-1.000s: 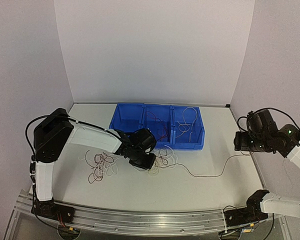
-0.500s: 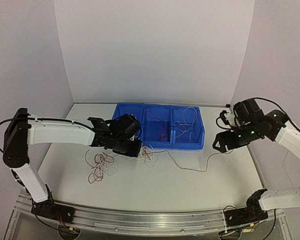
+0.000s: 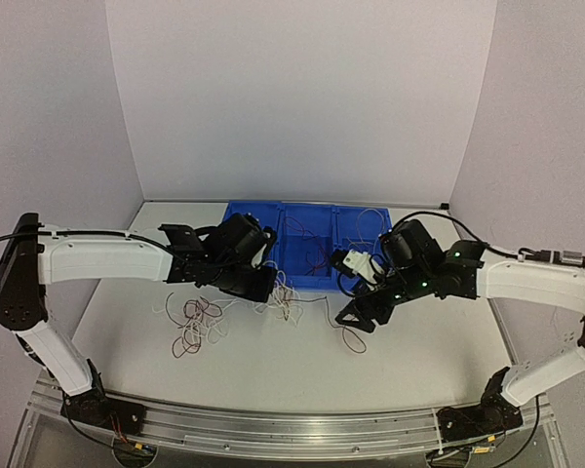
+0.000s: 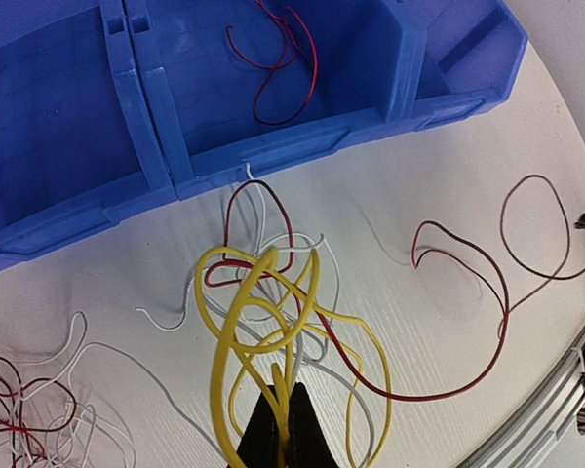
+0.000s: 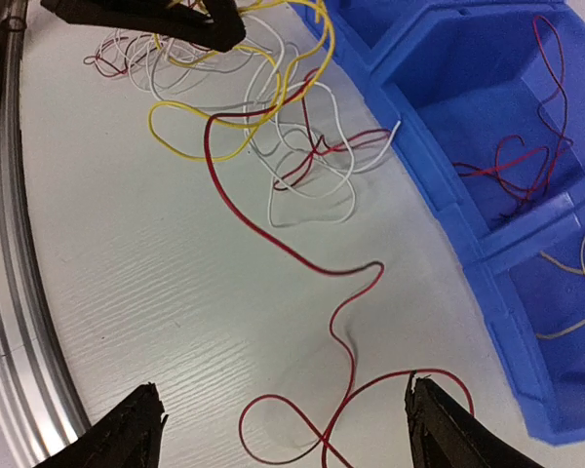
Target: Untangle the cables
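Observation:
My left gripper [image 3: 260, 289] hangs just in front of the blue bins, shut on a yellow cable [image 4: 263, 312] of the tangled cables [image 3: 285, 297]. Its jaws [image 4: 281, 429] pinch the yellow strands, and white and red loops dangle from them over the table. A long red cable [image 5: 346, 361] trails from that tangle to the right and curls on the table. My right gripper [image 3: 356, 320] hovers wide open over that curl, its fingers [image 5: 136, 429] on either side and clear of it. A second small tangle of cables [image 3: 195, 322] lies to the left.
Three joined blue bins [image 3: 312, 244] stand behind the tangle, the middle and right ones with a few loose cables inside [image 5: 512, 156]. A metal rail [image 5: 10, 322] runs along the table's near edge. White walls close in the back and both sides.
My right arm has swung in from the far right to the table's middle, over the red cable. My left gripper has lifted the tangle toward the bins, dragging the red cable leftward.

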Available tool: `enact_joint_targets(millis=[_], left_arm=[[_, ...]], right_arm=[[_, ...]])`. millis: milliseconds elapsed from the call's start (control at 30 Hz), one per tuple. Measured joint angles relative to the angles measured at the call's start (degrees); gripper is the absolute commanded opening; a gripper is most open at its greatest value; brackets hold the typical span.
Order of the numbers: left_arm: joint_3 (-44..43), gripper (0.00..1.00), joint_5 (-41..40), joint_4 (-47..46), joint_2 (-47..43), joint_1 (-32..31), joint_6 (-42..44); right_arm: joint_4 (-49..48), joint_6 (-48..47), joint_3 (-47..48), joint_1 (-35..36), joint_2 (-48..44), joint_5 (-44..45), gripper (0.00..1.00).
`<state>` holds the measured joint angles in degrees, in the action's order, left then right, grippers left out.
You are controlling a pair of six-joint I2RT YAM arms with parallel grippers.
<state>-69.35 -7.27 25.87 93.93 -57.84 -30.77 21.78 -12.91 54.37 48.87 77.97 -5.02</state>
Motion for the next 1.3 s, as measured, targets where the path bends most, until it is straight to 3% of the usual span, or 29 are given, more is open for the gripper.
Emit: enact_joint_targets(millis=[233,533,633,767,800,867,1033,1200,1300], left_arm=[[0.75,0.0,1.36,-0.42,-1.41,0.0,0.75],[1.24,0.0,2.35,-0.41,-1.42,0.0,0.75],[1.63,0.0,2.77,-0.39,-1.42,0.0,0.77],[1.63,0.0,2.82,-0.42,-1.42,0.0,0.77],[1.63,0.0,2.78,-0.4,-1.42,0.0,0.76],[1.64,0.0,2.64,-0.4,-1.42,0.0,0.75],[2.58,0.0,1.66,-0.24,-1.69,0.0,0.31],[3.34,0.0,-4.24,2.48,-2.9,-0.02,-3.7],[5.24,0.0,-8.81,5.18,-4.41,0.22,-7.37]], right_arm=[[-9.91,-12.15,0.69,2.91,11.02,0.72,0.8],[-22.36,-17.2,0.91,3.73,14.23,1.88,0.74],[-24.26,-18.09,1.62,3.73,16.14,1.94,0.59],[-24.69,-19.56,2.19,3.73,17.63,1.9,0.25],[-24.66,-19.8,2.23,3.73,17.7,1.89,0.11],[-24.37,-19.67,2.25,3.73,17.7,1.86,0.0],[-23.43,-16.39,2.33,3.73,17.7,4.51,0.0],[-21.86,-5.43,2.6,3.95,15.68,19.65,0.0],[-20.06,1.78,-0.64,3.91,8.35,30.55,0.0]])
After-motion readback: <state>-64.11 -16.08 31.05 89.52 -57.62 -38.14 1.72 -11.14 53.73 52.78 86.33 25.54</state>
